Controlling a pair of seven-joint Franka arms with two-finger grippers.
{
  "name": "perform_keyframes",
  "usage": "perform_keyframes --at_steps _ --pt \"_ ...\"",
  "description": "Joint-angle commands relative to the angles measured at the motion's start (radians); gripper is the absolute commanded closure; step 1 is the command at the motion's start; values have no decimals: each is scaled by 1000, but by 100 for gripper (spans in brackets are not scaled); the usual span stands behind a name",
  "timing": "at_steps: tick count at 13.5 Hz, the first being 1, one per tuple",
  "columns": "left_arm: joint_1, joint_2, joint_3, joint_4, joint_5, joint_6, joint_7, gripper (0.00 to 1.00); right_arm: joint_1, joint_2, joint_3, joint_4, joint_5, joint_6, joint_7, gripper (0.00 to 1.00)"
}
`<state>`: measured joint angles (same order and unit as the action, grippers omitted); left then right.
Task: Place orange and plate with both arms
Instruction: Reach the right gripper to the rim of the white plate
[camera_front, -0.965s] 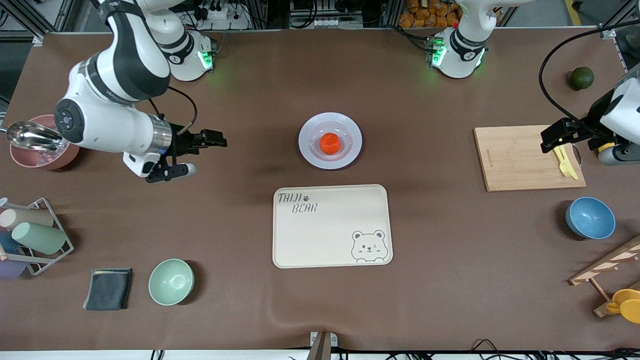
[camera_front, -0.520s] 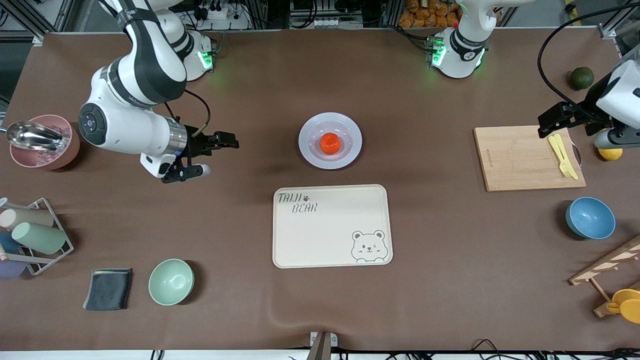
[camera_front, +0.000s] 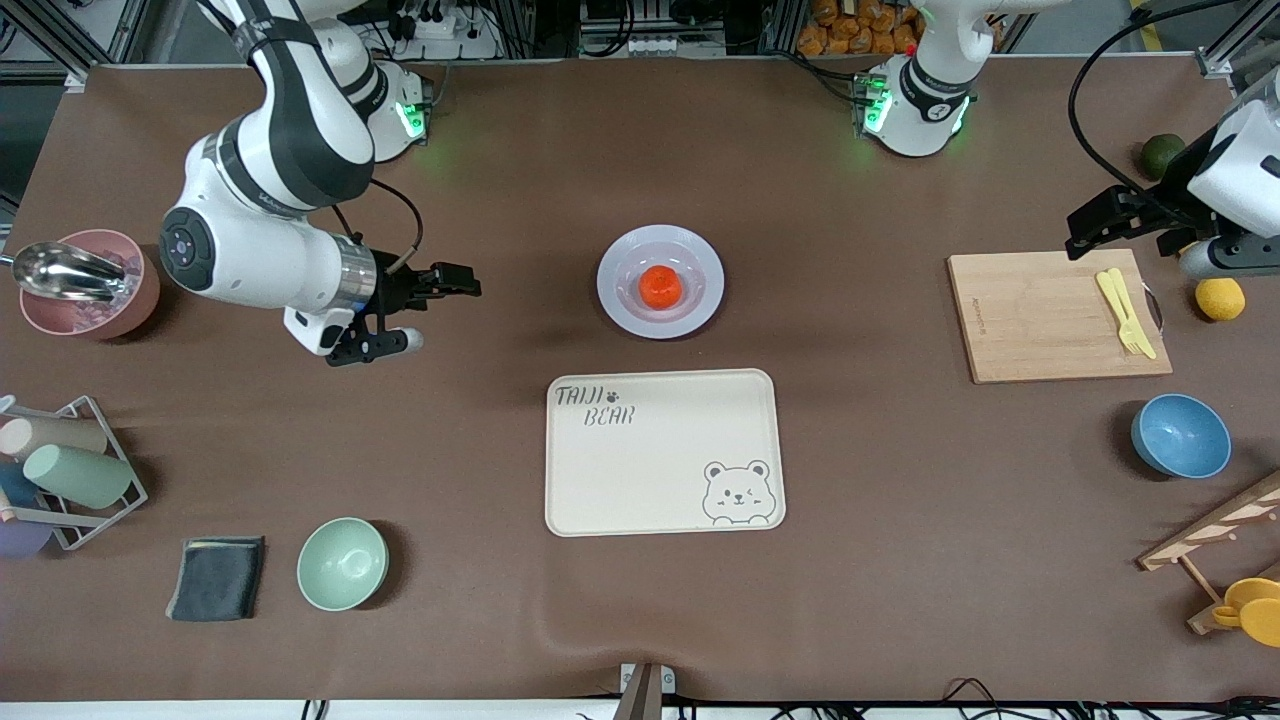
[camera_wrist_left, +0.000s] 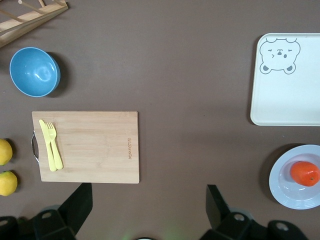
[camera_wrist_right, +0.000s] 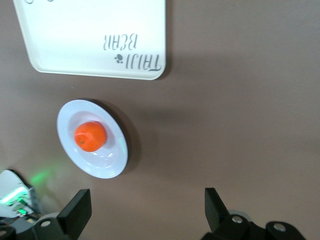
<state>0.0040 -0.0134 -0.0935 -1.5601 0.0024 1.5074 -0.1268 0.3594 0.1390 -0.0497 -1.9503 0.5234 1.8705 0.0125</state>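
Where "TAIJI BEAR" marks tray (camera_front: 665, 452), orange (camera_front: 660, 286) on plate (camera_front: 616, 299)

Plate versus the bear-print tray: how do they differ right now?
Shape: the plate is round with a sunken centre; the tray is a flat rounded rectangle.
Colour: the plate is plain pale lavender-white; the tray is cream with lettering and a bear drawing.
Load: the plate holds the orange in its centre; the tray carries nothing.
Position: the tray lies nearer the front camera than the plate.
Shared: both rest flat on the table, mid-way between the arms, with neither gripper touching them.
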Motion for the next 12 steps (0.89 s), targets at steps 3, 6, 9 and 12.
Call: perform_keyframes --at_steps 3,6,9,12 --pt "8 -29 -6 -26 -21 -1 3 0 36 39 -7 -21 130 12 15 0" --pt "7 -25 -6 -24 -21 1 1 0 56 45 -7 -22 139 33 15 0" --pt "5 -19 -6 -28 -21 2 1 0 58 51 -7 -22 139 35 15 0" --pt "4 -11 -6 -28 -21 2 1 0 69 56 -6 -28 142 42 15 0"
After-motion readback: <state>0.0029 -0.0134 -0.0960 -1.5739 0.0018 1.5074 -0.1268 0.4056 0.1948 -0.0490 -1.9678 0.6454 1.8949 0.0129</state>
